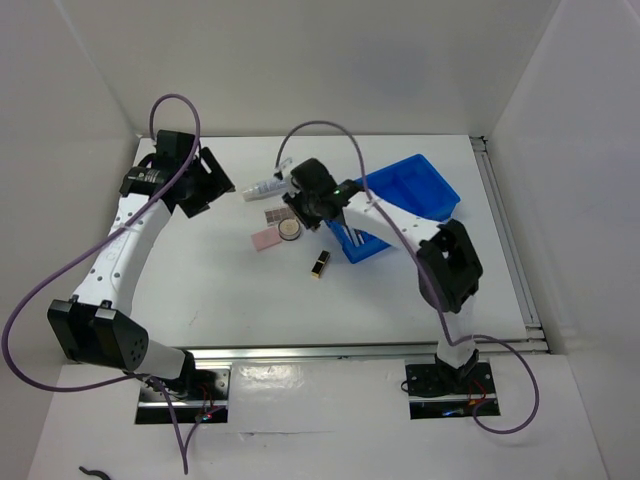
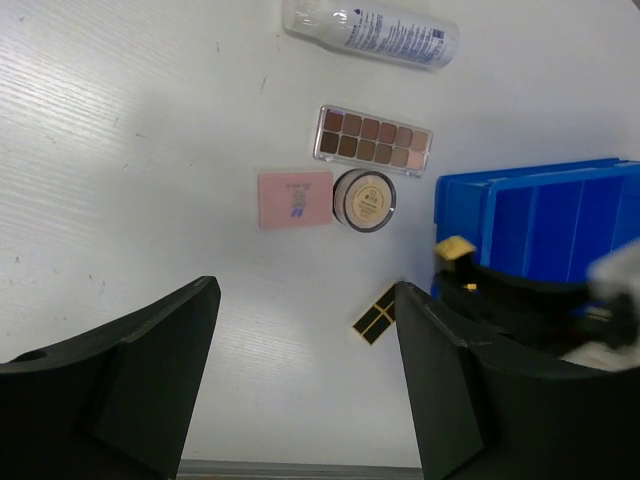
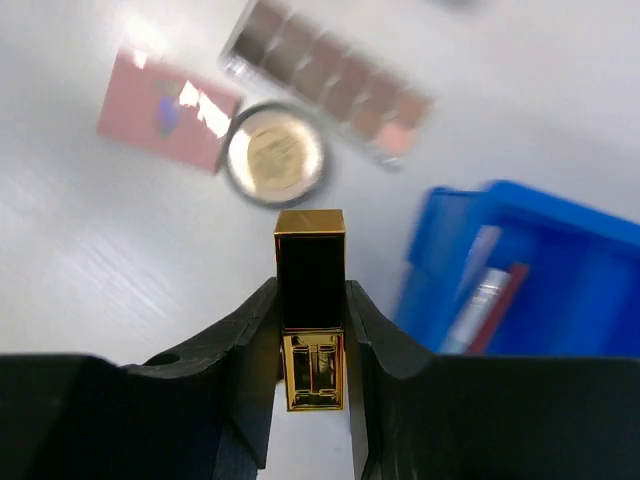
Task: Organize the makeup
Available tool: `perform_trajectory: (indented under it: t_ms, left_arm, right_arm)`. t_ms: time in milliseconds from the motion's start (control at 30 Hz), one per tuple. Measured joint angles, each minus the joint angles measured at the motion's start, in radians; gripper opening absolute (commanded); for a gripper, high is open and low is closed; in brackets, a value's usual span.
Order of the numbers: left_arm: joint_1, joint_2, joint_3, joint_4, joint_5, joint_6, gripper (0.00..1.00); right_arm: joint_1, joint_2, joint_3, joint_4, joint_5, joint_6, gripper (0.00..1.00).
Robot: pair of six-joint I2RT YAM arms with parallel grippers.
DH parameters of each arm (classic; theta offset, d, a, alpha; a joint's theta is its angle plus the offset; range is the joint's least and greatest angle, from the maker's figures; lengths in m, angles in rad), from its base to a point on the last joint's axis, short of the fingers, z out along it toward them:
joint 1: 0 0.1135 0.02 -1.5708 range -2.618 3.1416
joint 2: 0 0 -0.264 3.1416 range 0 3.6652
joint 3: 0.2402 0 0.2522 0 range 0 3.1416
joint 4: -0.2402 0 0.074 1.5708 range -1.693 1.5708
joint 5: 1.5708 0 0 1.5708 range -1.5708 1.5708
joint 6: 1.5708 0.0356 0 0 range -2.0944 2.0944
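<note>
My right gripper [image 3: 310,290] is shut on a black-and-gold lipstick case [image 3: 311,300], held above the table beside the blue bin [image 3: 560,260]. Below it lie the brown eyeshadow palette [image 3: 330,75], the round beige compact [image 3: 273,155] and the pink square pad [image 3: 165,108]. A second black-gold case [image 1: 320,264] lies flat on the table, also seen in the left wrist view [image 2: 375,315]. The clear tube [image 1: 265,187] lies further back. My left gripper [image 2: 305,290] hovers open and empty, high at the table's left [image 1: 205,180].
The blue bin [image 1: 405,195] stands right of the makeup cluster and holds several stick-shaped items [image 3: 485,300]. White walls enclose the table on three sides. The right arm [image 1: 440,255] reaches across the bin's middle.
</note>
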Motion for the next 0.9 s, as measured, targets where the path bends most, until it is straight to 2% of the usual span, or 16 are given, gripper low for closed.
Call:
perform_trajectory:
  t_ms: [100, 233, 400, 567, 633, 667, 700, 767, 900]
  left_arm:
    - [0.000, 0.000, -0.008, 0.011, 0.015, 0.015, 0.84]
    - [0.000, 0.000, -0.010, 0.021, 0.025, 0.022, 0.84]
    - [0.000, 0.000, -0.010, 0.028, 0.034, 0.023, 0.84]
    - [0.000, 0.002, -0.010, 0.036, 0.042, 0.024, 0.84]
    - [0.000, 0.003, -0.010, 0.037, 0.042, 0.026, 0.84]
    - [0.000, 0.003, -0.010, 0.037, 0.042, 0.026, 0.84]
    - [0.000, 0.003, -0.010, 0.037, 0.041, 0.026, 0.84]
    - [0.000, 0.003, -0.010, 0.036, 0.040, 0.032, 0.84]
    - [0.000, 0.003, -0.010, 0.036, 0.040, 0.045, 0.84]
  right_arm:
    - [-0.047, -0.106, 0.003, 0.014, 0.038, 0.019, 0.25]
    - [-0.180, -0.179, 0.006, 0.035, 0.093, 0.043, 0.25]
    - [-0.323, -0.130, 0.007, 0.030, 0.143, 0.058, 0.25]
    - [-0.366, -0.035, 0.007, 0.027, 0.167, 0.060, 0.29]
    - [-0.365, -0.003, 0.007, 0.026, 0.164, 0.060, 0.36]
    - [-0.365, 0.012, 0.007, 0.026, 0.162, 0.060, 0.53]
    - [-0.365, 0.023, 0.008, 0.025, 0.161, 0.061, 0.63]
    - [-0.365, 0.037, 0.014, 0.018, 0.163, 0.066, 0.76]
    - [-0.364, 0.039, 0.039, 0.004, 0.176, 0.087, 0.74]
